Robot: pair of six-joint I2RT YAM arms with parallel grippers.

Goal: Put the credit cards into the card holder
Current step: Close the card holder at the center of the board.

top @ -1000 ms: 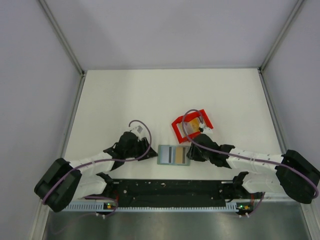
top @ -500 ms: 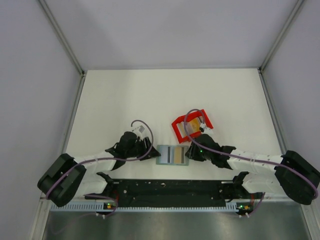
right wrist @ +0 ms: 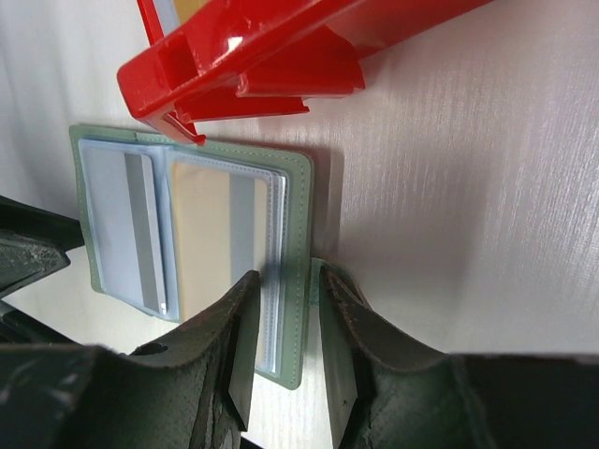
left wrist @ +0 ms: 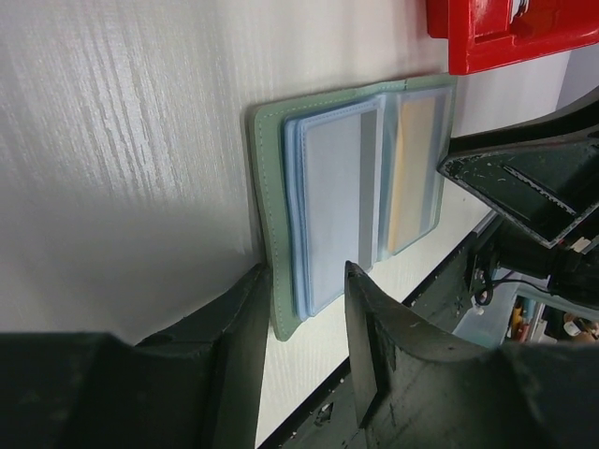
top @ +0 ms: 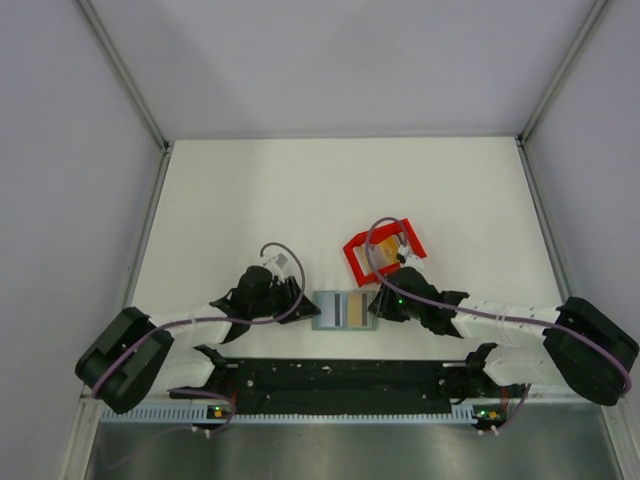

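A red plastic bin (top: 353, 262) stands on the white table (top: 280, 190), a little right of centre, set askew to the table's sides. Up close it shows a thick glossy rim and ribbed outer walls. Pale grey walls (top: 60, 150) enclose the table on three sides, with slim metal posts (top: 122, 72) along the back corners.

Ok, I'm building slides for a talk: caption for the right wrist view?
Right gripper poised over the open wallet edge, a tan card in its pocket, red bin nearby.
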